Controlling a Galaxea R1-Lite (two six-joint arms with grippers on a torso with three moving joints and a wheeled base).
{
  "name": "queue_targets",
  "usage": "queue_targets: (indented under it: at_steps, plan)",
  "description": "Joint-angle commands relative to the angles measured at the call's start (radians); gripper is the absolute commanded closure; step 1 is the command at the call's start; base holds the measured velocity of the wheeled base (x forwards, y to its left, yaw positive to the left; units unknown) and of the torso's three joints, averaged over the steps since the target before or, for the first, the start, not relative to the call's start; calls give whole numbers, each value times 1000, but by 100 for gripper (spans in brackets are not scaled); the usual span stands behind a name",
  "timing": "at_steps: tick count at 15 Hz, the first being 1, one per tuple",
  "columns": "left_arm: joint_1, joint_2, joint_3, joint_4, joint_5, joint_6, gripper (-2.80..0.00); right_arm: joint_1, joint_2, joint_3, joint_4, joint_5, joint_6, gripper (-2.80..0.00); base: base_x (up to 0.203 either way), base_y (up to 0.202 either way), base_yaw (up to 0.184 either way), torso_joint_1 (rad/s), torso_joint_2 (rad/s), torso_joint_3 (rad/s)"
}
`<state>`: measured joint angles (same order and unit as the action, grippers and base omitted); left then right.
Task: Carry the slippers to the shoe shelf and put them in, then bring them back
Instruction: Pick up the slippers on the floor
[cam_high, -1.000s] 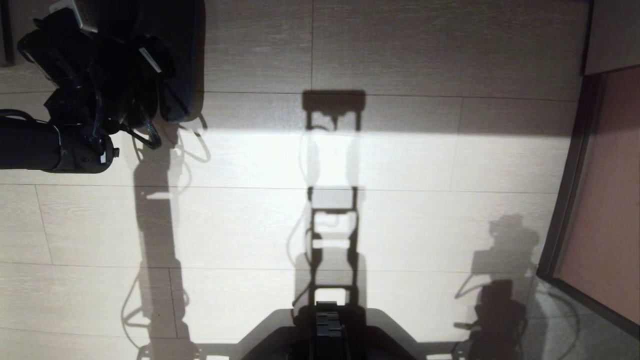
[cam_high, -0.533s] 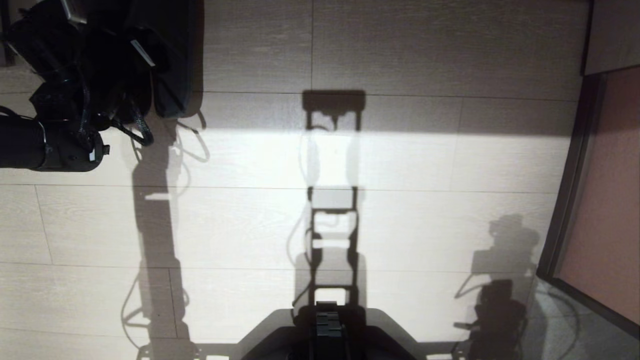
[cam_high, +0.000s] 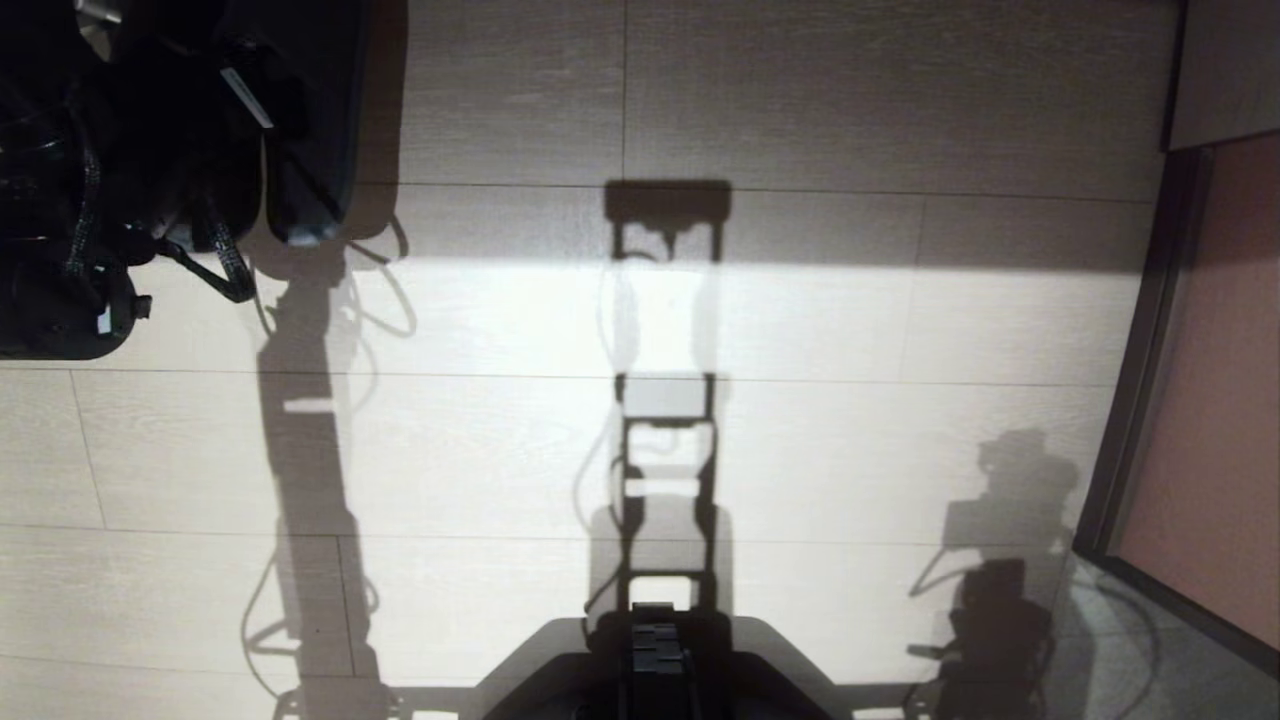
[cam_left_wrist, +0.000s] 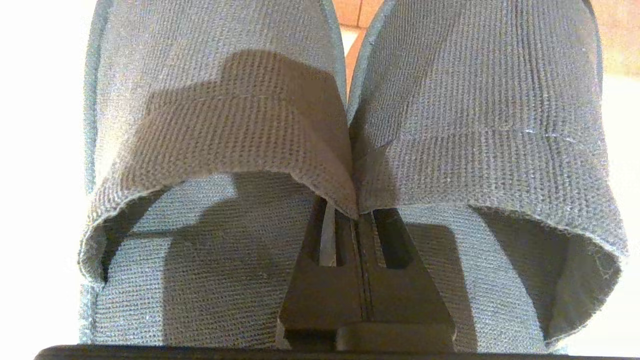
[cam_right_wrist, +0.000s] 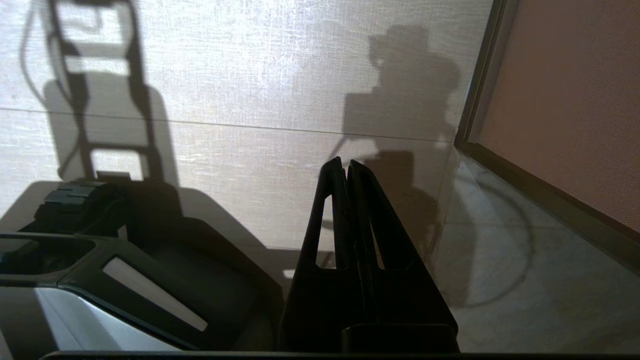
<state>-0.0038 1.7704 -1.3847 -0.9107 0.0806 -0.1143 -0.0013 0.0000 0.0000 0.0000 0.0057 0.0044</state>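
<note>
- Since the earlier head view, the left arm and its load have shifted toward the upper-left corner of the frame; the floor, the shadows and the robot's base keep their places.
- Left gripper (cam_left_wrist: 356, 212): fingers (cam_left_wrist: 327, 280) pressed together, pinching the two touching inner edges of the slippers (cam_left_wrist: 350, 125) between them.
- The slippers, counted: two, grey woven fabric, side by side, their open heels facing the wrist camera and their toes pointing away from it.
- In the head view the pair appears as a dark mass (cam_high: 305, 130) in the upper-left corner, held clear above the floor (cam_high: 800, 450), with the arm's black cabling beside it.
- Right gripper (cam_right_wrist: 345, 167): fingers closed tip to tip, holding nothing, hanging beside the robot's base (cam_right_wrist: 125, 280) over the floor.
- Floor: pale wood-grain planks crossed by one bright band of light; three robot shadows fall on it, one under each arm and one in the middle.
- A dark-framed reddish panel (cam_high: 1220, 400) stands along the right edge of the head view.
- The shoe shelf is not identifiable in any view.
</note>
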Motion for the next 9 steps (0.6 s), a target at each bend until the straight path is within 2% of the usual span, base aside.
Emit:
queue_targets:
  at_steps: [1, 4, 6, 9]
  plan:
    - [-4, -79, 66, -5, 1, 43, 0, 0, -2, 0, 0, 0, 0, 0, 0, 0, 0, 0, 0, 0]
    - [-5, -183, 195, 31, 4, 117, 0, 0, -2, 0, 0, 0, 0, 0, 0, 0, 0, 0, 0, 0]
    - [-3, -203, 219, 49, 4, 130, 0, 0, -2, 0, 0, 0, 0, 0, 0, 0, 0, 0, 0, 0]
    - [24, -322, 349, 154, 3, 149, 0, 1, -2, 0, 0, 0, 0, 0, 0, 0, 0, 0, 0, 0]
